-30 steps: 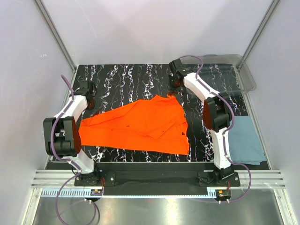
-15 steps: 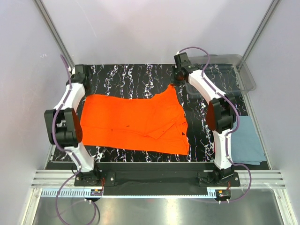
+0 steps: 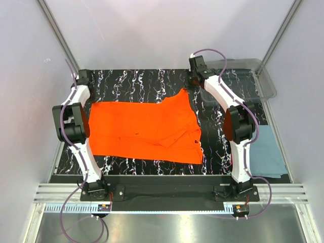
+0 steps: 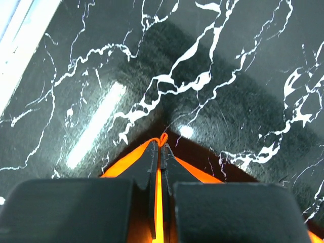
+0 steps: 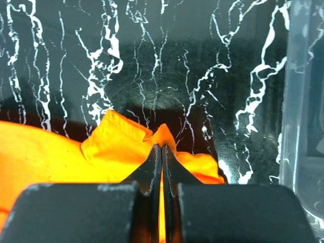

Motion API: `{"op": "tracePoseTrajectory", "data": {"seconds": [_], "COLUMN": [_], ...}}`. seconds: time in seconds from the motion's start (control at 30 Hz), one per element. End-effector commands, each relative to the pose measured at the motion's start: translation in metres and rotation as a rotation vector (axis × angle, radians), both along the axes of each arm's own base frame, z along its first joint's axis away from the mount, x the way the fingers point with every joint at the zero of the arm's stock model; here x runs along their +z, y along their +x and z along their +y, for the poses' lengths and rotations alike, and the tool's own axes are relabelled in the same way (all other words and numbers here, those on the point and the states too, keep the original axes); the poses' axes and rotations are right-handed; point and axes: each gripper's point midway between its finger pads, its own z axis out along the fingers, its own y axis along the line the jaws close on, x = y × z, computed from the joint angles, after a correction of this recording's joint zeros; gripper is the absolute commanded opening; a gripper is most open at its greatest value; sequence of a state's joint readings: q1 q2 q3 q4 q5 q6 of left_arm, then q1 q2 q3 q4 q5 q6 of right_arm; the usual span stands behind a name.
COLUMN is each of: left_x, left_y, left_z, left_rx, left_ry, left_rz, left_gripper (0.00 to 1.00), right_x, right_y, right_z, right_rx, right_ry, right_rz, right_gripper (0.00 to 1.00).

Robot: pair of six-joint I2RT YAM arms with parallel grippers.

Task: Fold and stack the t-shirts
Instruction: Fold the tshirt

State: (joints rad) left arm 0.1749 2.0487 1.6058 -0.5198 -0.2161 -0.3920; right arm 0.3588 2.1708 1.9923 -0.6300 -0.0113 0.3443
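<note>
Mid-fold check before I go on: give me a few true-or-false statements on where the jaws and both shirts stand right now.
1. The left gripper has its jaws shut on an edge of the orange t-shirt. True.
2. The right gripper has its jaws open above the cloth. False: they are shut on a fold of the orange t-shirt.
3. The blue-grey t-shirt lies on top of the orange one. False: it lies apart from it, on the near right side of the table.
4. The clear plastic bin sits at the table's far right corner. True.
</note>
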Motion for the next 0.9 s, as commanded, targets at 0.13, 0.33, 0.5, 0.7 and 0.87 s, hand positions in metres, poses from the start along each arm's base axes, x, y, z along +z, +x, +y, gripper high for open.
{"op": "tracePoseTrajectory", "data": {"seconds": [0.13, 0.33, 0.5, 0.7, 0.87], "left_x": [0.03, 0.028, 0.023, 0.025, 0.024], "left_y": [0.028, 0.013, -0.01, -0.041, -0.061], "left_z": [0.005, -0.001, 0.0, 0.014, 0.021], "left_rx": [-0.039, -0.05, -0.021, 0.025, 0.03], "left_ry": [0.002, -0.023, -0.03, -0.006, -0.002], "left_rz": [-0.11, -0.076, -0.015, 0.037, 0.086], "left_gripper": [0.0, 0.0, 0.0, 0.0, 0.0], "right_x": [0.037, 0.039, 0.048, 0.053, 0.049], "right_y": [-0.018, -0.054, -0.079, -0.115, -0.142], "right_z": [0.001, 0.009, 0.014, 0.027, 0.032], "right_rx": [0.045, 0.09, 0.117, 0.161, 0.163], "right_ry": [0.071, 0.158, 0.225, 0.305, 0.326], "right_rz": [-0.049, 0.018, 0.045, 0.104, 0.139], "right_gripper": [0.0, 0.0, 0.0, 0.0, 0.0]}}
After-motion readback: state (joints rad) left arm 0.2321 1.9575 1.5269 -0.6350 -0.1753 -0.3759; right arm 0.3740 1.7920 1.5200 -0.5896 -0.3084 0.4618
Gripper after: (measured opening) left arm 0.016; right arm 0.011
